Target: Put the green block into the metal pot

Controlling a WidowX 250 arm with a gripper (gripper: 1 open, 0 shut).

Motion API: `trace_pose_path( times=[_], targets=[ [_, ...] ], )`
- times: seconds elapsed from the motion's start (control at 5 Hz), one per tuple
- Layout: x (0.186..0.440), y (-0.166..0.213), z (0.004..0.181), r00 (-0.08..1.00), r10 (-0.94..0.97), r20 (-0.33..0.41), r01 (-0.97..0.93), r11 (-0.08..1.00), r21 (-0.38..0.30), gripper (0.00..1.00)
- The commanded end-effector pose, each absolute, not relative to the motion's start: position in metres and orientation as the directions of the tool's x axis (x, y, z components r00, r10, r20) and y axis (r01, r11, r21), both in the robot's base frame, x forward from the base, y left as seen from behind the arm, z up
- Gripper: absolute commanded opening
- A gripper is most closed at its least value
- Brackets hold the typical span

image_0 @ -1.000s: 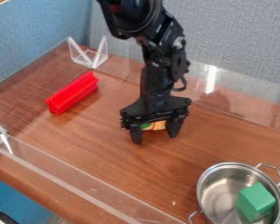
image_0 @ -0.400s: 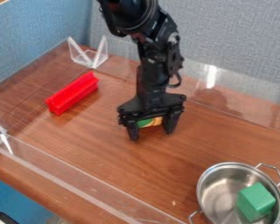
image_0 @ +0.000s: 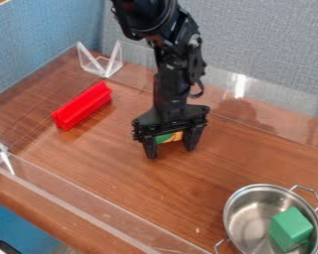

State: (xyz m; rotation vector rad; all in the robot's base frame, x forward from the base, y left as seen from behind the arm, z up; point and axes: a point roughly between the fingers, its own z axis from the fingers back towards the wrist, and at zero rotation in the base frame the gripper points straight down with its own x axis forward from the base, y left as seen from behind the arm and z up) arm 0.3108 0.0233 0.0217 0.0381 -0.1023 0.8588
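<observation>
The green block [image_0: 290, 230] is a small bright-green cube lying inside the metal pot [image_0: 244, 210], a shiny steel pot with wire loop handles at the front right corner. My gripper [image_0: 174, 146] is at the middle of the table, well to the left of and behind the pot, pointing down with its fingertips [image_0: 151, 151] close to the wood. Its jaws stand spread apart. A small orange and yellow-green patch [image_0: 166, 140] shows between them; I cannot tell whether it is a separate object or part of the gripper.
A long red block [image_0: 82, 104] lies at the left on the wooden table [image_0: 95, 159]. Clear plastic walls [image_0: 95, 62] edge the table, with a blue backdrop behind.
The gripper has shifted slightly left and turned a little over the last second. The green block and the pot have not moved.
</observation>
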Motion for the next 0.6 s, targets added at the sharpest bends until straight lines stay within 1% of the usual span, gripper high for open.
trace_pose_path(
  times=[0.0,0.4],
  targets=[
    [0.3205,0.028,0.0321,0.636,0.761,0.125,-0.763,0.645,-0.041,1.0],
    [0.3213,0.0293,0.0302,0.639,0.762,0.107,-0.763,0.645,-0.039,1.0]
  ],
)
